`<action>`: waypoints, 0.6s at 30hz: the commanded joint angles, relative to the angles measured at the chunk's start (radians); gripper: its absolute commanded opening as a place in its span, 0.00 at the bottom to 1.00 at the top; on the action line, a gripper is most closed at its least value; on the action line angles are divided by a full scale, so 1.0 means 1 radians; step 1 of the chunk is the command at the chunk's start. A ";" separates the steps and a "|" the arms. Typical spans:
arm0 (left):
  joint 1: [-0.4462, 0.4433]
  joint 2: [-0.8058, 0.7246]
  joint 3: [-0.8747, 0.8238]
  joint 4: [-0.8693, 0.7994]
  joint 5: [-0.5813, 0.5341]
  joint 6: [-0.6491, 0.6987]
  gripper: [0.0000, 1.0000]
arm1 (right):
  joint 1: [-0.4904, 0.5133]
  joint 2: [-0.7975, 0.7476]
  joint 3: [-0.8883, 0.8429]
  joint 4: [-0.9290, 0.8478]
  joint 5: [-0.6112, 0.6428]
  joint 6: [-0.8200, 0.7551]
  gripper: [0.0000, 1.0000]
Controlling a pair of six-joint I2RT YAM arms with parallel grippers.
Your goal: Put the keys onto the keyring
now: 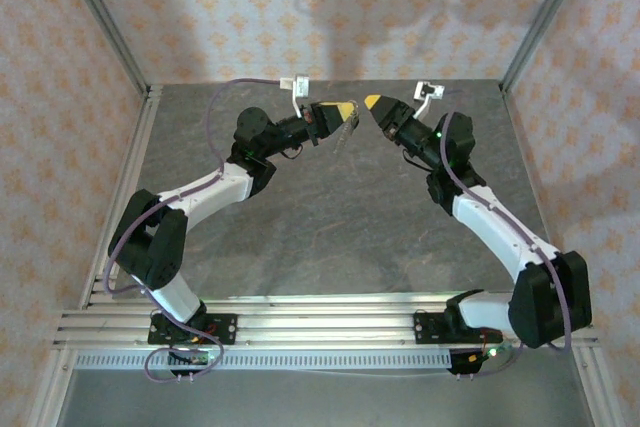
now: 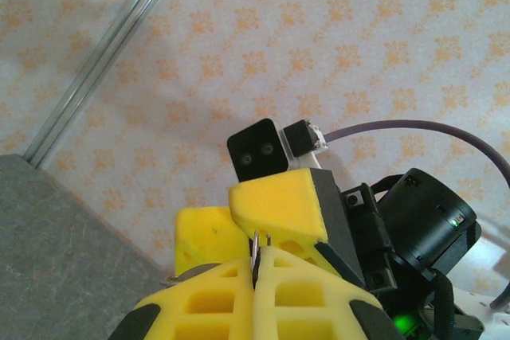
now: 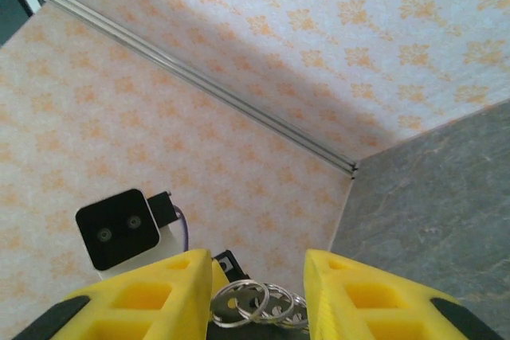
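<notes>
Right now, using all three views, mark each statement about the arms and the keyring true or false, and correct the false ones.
1. The left gripper and right gripper are raised above the table, tips nearly meeting. True.
2. The left gripper's fingers stand wide apart. False: they are shut on a thin metal piece.
3. The keyring lies flat on the table. False: the keyring sits up between the right gripper's fingers, spanning the gap.
4. The right gripper's fingers have a gap between them. True.
</notes>
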 commanded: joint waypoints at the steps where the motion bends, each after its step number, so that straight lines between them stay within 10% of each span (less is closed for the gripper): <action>1: 0.006 -0.006 0.031 0.048 0.031 -0.014 0.00 | 0.022 0.011 0.044 0.123 -0.027 0.031 0.34; 18: 0.006 -0.004 0.038 0.048 0.027 -0.019 0.00 | 0.071 0.061 0.014 0.181 -0.031 0.051 0.21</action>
